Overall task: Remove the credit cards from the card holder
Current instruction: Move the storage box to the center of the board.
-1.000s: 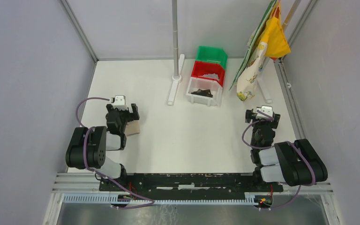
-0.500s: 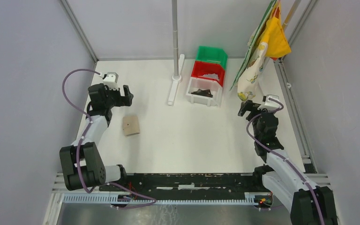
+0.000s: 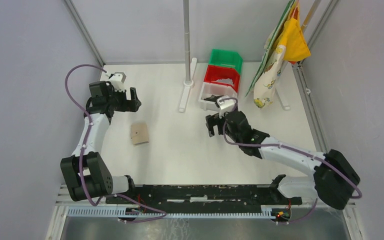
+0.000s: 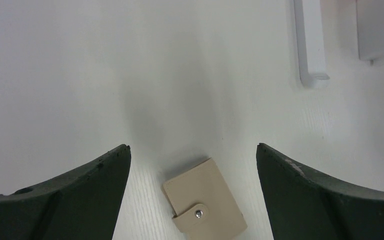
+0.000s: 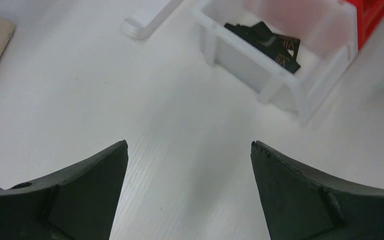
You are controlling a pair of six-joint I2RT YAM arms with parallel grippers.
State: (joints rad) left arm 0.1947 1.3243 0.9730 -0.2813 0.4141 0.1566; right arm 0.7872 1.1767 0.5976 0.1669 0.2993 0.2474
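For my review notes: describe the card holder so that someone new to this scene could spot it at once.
On the white table, look left of centre, just on the near side of the left gripper. The card holder lies flat there, alone: small, tan, closed by a snap tab, unlike the coloured plastic bins farther back.

Tan card holder (image 3: pixel 140 134), snapped shut, flat on white table (image 3: pixel 180 150)

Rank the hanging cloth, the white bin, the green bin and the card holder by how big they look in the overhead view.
1. hanging cloth, clearly the largest.
2. white bin and green bin: they look about alike, and the white one is partly covered, so I won't rank them.
3. card holder, the smallest.
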